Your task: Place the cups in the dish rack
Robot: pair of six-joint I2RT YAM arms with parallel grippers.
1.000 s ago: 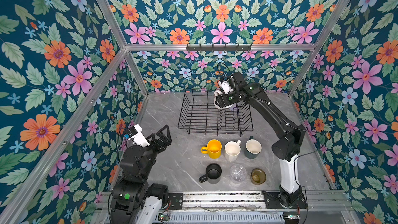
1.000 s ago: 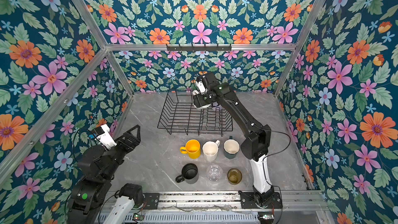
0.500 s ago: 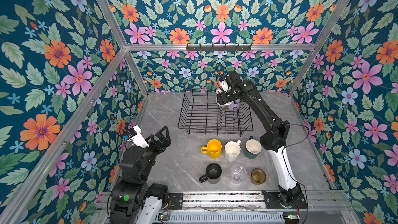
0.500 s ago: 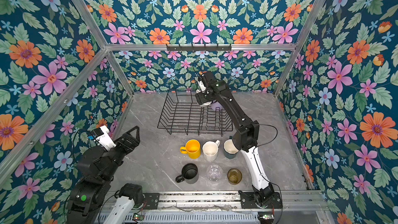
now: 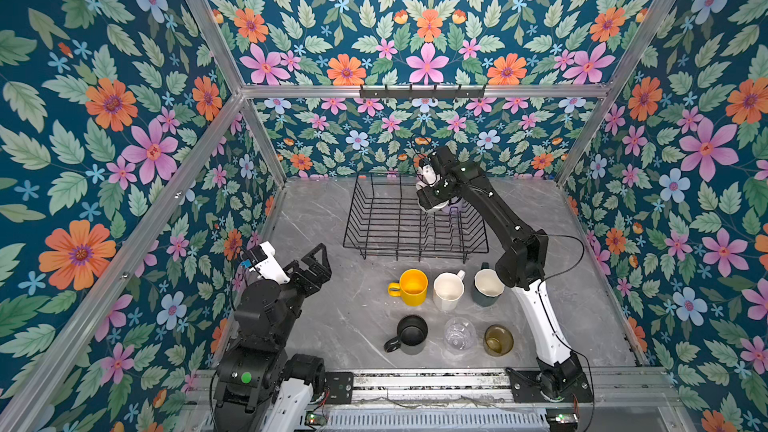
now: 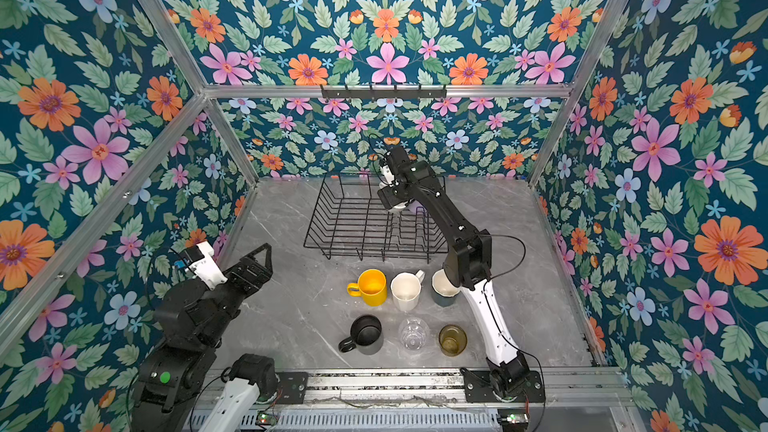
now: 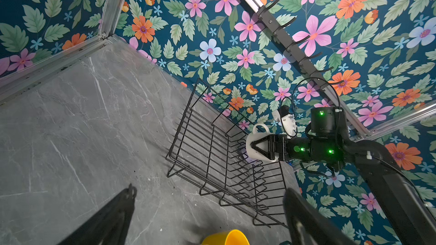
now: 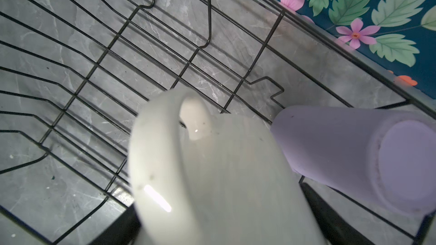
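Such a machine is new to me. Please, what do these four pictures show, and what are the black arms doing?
These are two robot arms at a grey table, each ending in two fingers. Two pictures look down from above; two come from cameras on the arms' wrists. The right gripper holds a white mug between its fingers over the black wire dish rack, beside a lilac tumbler already inside. The left gripper is open and empty. Waiting on the table: yellow mug, cream mug, dark green mug, black mug, clear glass, amber glass.
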